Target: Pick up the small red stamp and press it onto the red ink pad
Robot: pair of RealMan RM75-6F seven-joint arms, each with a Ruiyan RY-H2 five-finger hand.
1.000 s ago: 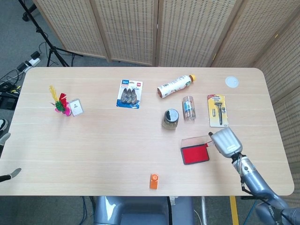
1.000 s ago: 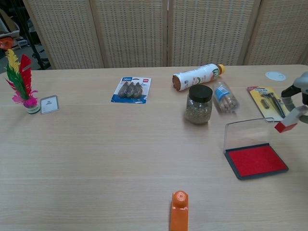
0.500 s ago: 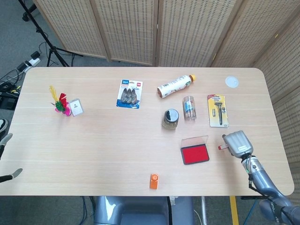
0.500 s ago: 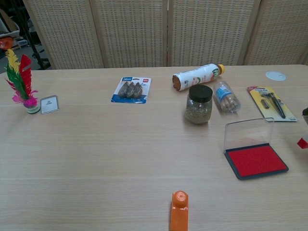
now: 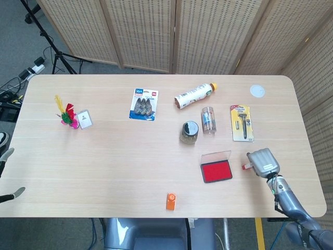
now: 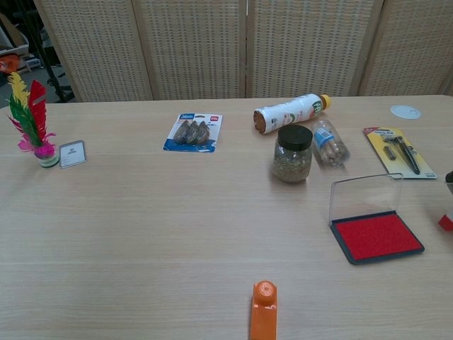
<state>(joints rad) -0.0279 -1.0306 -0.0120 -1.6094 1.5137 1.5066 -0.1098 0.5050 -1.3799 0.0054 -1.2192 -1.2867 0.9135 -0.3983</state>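
The red ink pad lies open at the front right, its clear lid standing up behind it. My right hand is just right of the pad, back upward, holding the small red stamp at its left side. In the chest view only a red corner of the stamp shows at the right edge. The stamp is beside the pad, not over it. Whether it touches the table I cannot tell. At the far left edge only grey tips of my left hand show, spread apart and holding nothing.
Behind the pad stand a spice jar, a lying clear bottle, a razor pack and a lying sauce bottle. An orange item sits at the front edge. A blue pack and a feather toy lie further left.
My right hand has carried the stamp from the pad's back right corner to its right side, nearer the front. In the last half second it sank slightly.
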